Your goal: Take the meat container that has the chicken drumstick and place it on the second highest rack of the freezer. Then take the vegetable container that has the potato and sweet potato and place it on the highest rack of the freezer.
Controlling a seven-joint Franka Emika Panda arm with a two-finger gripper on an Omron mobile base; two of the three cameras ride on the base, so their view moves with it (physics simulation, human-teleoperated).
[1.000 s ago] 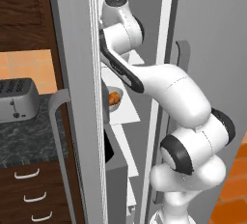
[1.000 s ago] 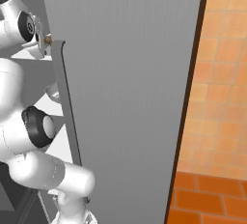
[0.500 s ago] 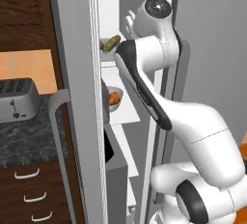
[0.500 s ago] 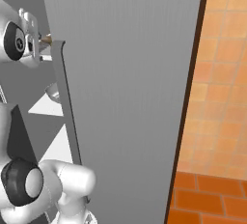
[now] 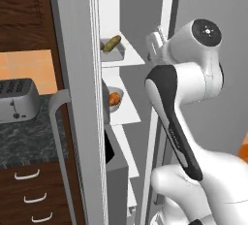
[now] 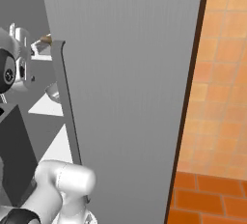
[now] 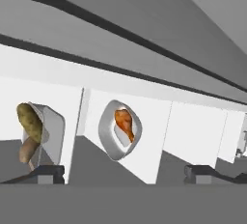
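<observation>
Spread wide and holding nothing, gripper (image 7: 123,172) faces the freezer shelf (image 7: 159,121) straight ahead with the drumstick container (image 7: 120,129), potato container (image 7: 41,133) one shelf over.

Inside the open freezer, a pale grey rectangular vegetable container (image 5: 115,49) is seen resting on the highest white rack (image 5: 127,59), with a brown potato (image 7: 29,120) lying over a paler sweet potato (image 7: 27,150) inside it. One rack below, a shallow rounded grey meat container (image 5: 114,99) is seated flat, and an orange-brown chicken drumstick (image 7: 125,124) is cradled within it.
</observation>
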